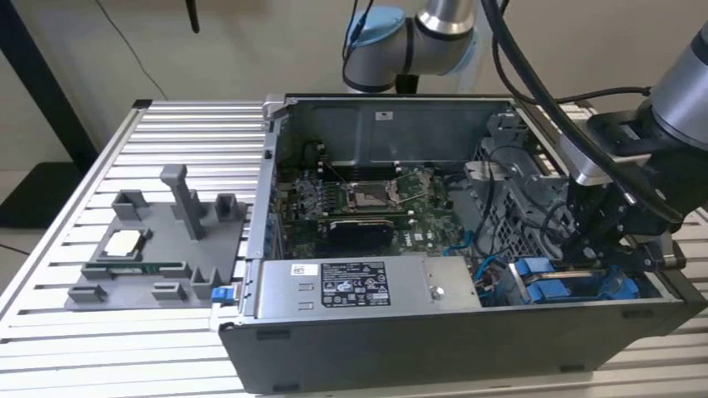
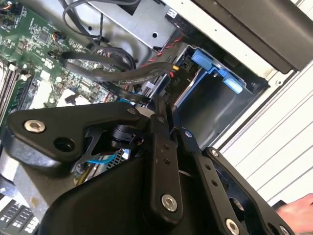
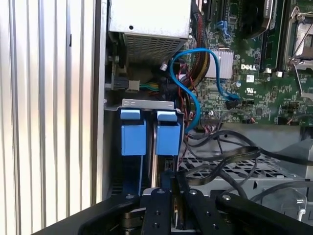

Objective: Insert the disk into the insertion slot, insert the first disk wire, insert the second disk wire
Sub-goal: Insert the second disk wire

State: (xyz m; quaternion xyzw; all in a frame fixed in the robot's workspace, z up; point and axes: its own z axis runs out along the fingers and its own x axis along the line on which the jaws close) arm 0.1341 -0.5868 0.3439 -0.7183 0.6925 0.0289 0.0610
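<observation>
- Reaching down into the open computer case (image 1: 366, 348), the arm stands over the drive bay at the case's corner nearest the exterior view's right
- The gripper (image 3: 173, 183) has its fingers (image 2: 161, 147) drawn narrow, nearly together, just above the disk (image 3: 167, 139) in its blue carrier
- The disk sits upright in the bay, beside a second blue carrier (image 3: 133, 137)
- A blue cable (image 3: 188, 78) loops nearby

Inside the open computer case (image 1: 443, 348), my fingers (image 3: 168, 196) hang at the drive bay's (image 3: 146, 104) corner, hemmed by the two blue carriers (image 3: 168, 137) just beside them. Black cables (image 3: 220, 161) loop across the perforated cage (image 3: 274, 169) on one flank, and a blue data cable (image 3: 190, 78) arcs past the bay mouth. The power-supply box (image 1: 366, 286) walls off the case's front edge. Open room lies above the motherboard (image 1: 376, 199) and over the slatted worktop (image 1: 177, 141), apart from the grey fixture tray (image 1: 155, 249).
</observation>
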